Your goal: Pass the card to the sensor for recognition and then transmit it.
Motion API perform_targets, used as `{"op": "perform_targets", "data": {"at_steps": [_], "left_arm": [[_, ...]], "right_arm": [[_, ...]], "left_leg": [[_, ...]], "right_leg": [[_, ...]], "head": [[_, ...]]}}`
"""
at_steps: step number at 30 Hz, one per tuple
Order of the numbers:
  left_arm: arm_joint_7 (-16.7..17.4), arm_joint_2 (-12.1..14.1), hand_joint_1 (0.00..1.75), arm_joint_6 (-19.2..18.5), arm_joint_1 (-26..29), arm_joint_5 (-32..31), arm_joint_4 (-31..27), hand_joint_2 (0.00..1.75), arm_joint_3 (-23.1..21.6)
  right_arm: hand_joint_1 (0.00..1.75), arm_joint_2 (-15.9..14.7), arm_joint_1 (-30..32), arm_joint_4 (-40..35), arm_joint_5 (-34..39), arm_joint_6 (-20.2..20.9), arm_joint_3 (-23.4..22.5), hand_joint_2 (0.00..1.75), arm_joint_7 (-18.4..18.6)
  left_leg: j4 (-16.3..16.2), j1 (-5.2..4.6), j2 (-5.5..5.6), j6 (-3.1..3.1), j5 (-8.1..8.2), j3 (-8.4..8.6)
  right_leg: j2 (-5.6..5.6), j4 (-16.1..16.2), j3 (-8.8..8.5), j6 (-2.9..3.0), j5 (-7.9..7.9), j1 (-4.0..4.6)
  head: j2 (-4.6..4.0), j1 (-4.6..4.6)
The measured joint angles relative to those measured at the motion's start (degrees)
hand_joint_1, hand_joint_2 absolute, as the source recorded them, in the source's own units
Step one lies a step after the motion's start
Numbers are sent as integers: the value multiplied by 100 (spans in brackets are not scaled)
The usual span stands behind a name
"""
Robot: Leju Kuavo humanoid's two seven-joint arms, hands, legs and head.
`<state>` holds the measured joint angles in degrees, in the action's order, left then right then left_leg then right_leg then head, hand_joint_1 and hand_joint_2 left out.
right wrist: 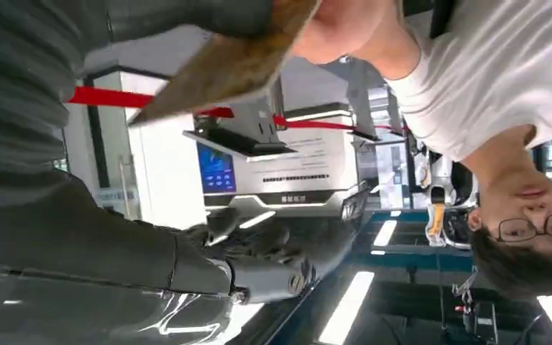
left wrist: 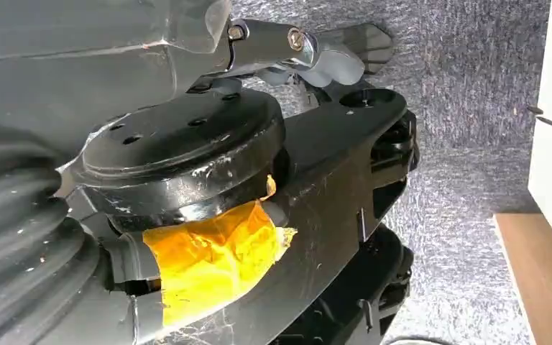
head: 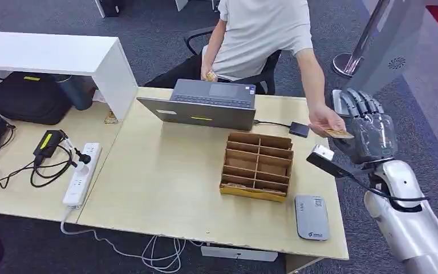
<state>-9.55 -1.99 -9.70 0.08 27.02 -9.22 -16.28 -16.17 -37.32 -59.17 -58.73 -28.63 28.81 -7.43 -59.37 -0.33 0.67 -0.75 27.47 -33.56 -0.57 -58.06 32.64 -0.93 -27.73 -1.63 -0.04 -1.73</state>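
Observation:
A person's hand [head: 323, 120] holds a tan card [head: 340, 135] against my raised right hand [head: 369, 128] beyond the table's right edge. My fingers stand straight up and spread. In the right wrist view the card [right wrist: 223, 68] lies along my dark thumb [right wrist: 187, 14], pinched by the person's fingers, while my other fingers stay well apart from it. A grey flat sensor pad [head: 311, 217] lies at the table's front right. A small black box [head: 299, 129] on a cable sits beside the laptop. My left hand [left wrist: 14, 237] hangs low, its fingers partly hidden.
A cardboard divider box [head: 258, 165] stands mid-table, with a grey laptop [head: 208, 105] behind it and the seated person beyond. A power strip [head: 82, 174] and cables lie at the left. A white shelf [head: 51, 54] and a black bag [head: 28, 97] are at far left.

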Motion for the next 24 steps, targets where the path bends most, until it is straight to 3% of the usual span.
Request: {"op": "perform_targets", "data": {"at_steps": [24], "left_arm": [[-188,7,0,-50,39,-2,2,175,-4]], "right_arm": [[175,48,59,-53,337,-18,11,175,-155]], "left_leg": [[-1,0,-1,0,0,3]], "right_leg": [[2,1,3,0,0,0]], "head": [[0,0]]}}
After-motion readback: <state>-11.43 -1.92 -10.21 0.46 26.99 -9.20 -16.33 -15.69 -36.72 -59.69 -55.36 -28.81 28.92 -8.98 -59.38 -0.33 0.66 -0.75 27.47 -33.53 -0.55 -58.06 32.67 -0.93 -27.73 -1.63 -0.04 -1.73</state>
